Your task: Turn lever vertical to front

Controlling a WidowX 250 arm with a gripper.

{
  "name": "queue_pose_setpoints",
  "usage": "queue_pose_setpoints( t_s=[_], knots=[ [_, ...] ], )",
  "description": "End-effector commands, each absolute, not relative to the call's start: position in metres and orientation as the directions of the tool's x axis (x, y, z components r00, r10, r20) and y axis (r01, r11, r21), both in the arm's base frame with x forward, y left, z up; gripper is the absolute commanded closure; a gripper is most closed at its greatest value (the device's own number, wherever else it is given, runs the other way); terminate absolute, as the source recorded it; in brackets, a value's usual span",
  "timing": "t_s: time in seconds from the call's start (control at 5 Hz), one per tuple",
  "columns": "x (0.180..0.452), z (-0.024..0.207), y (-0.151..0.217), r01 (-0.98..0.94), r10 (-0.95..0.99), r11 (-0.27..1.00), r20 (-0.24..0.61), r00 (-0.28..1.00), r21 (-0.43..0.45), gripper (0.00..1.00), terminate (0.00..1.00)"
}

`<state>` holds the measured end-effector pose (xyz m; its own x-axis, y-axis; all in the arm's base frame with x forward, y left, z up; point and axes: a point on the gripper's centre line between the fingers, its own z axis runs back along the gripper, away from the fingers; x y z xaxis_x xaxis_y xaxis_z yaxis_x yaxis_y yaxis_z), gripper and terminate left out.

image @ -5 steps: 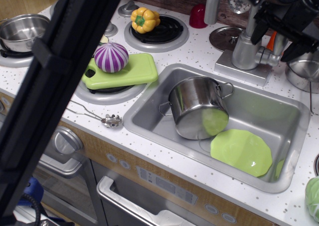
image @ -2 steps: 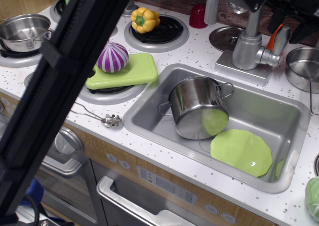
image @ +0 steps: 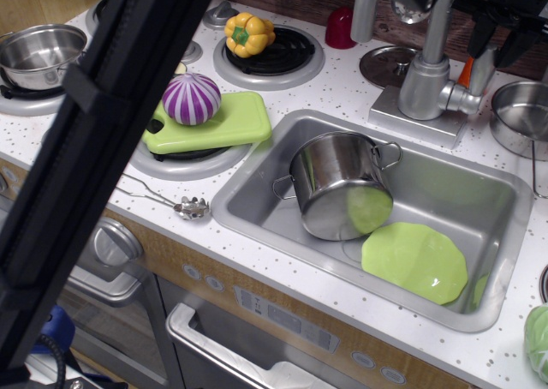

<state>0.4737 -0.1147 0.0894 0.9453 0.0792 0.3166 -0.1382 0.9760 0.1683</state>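
The silver-grey lever (image: pixel 473 82) sticks out from the right side of the faucet's thick base (image: pixel 423 89), and its rounded handle end points upward. The tall faucet spout (image: pixel 438 25) rises behind it. My black gripper (image: pixel 499 46) hangs at the top right edge, just above and to the right of the lever's tip. Its fingers stand apart and hold nothing. One finger (image: pixel 481 31) is right over the lever's end, without clear contact. Most of the gripper body is cut off by the frame.
The sink (image: pixel 257 170) holds a tilted steel pot (image: pixel 338 183) and a green plate (image: pixel 415 260). A small steel pot (image: pixel 522 115) stands right of the lever, with an orange object (image: pixel 465 68) behind it. My dark arm (image: pixel 94 132) crosses the left foreground.
A second ago the gripper sat lower, straddling the lever. It has lifted up and to the right, clear of it, and the upturned handle now shows.
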Motion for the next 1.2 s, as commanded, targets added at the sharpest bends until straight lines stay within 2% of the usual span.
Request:
queue_pose_setpoints(
  t_s=[0.0, 0.6, 0.8, 1.0],
  knots=[
    [0.453, 0.112, -0.119, -0.183, 0.138, 0.976, 0.308, 0.941, 0.122, 1.0, 0.0],
    [0.428, 0.083, -0.114, -0.211, 0.197, 0.977, 0.23, 0.953, 0.036, 1.0, 0.0],
    [0.43, 0.082, -0.113, -0.208, 0.195, 0.977, 0.216, 0.957, 0.039, 1.0, 0.0],
    [0.429, 0.094, -0.113, -0.193, 0.18, 0.978, 0.16, 0.971, 0.073, 0.0, 0.0]
  ],
)
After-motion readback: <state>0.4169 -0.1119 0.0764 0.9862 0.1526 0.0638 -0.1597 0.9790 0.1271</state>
